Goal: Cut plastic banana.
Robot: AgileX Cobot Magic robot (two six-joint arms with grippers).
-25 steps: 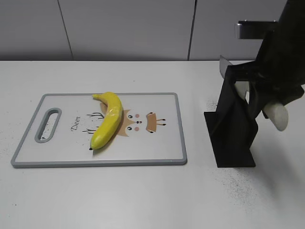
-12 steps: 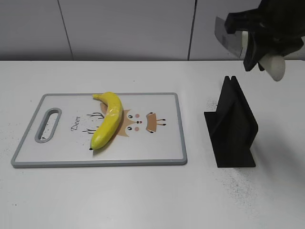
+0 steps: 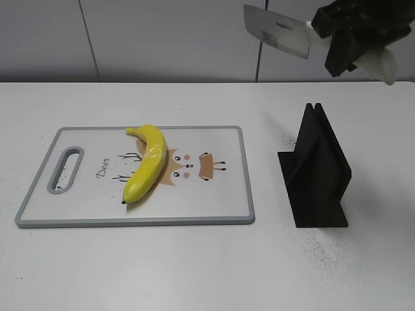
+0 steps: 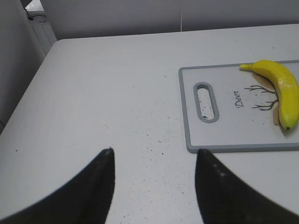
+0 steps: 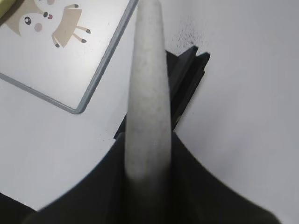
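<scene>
One plastic banana [image 3: 148, 164], lying on one cutting board [image 3: 214, 210]. Board carries one slot handle [image 3: 65, 170] and one printed deer cartoon [image 3: 192, 165]. One black knife stand [image 3: 316, 170] on one white table [image 3: 194, 265]. One knife [image 3: 279, 31], airborne. Two grippers: right [image 3: 347, 39], left [image 4: 154, 177].

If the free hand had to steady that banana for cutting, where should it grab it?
Probably the lower, greenish end of the banana, reached from the board's handle-hole side. It lies flat, so the left hand, open there, could close across that end from above, leaving the middle free for the knife.
</scene>
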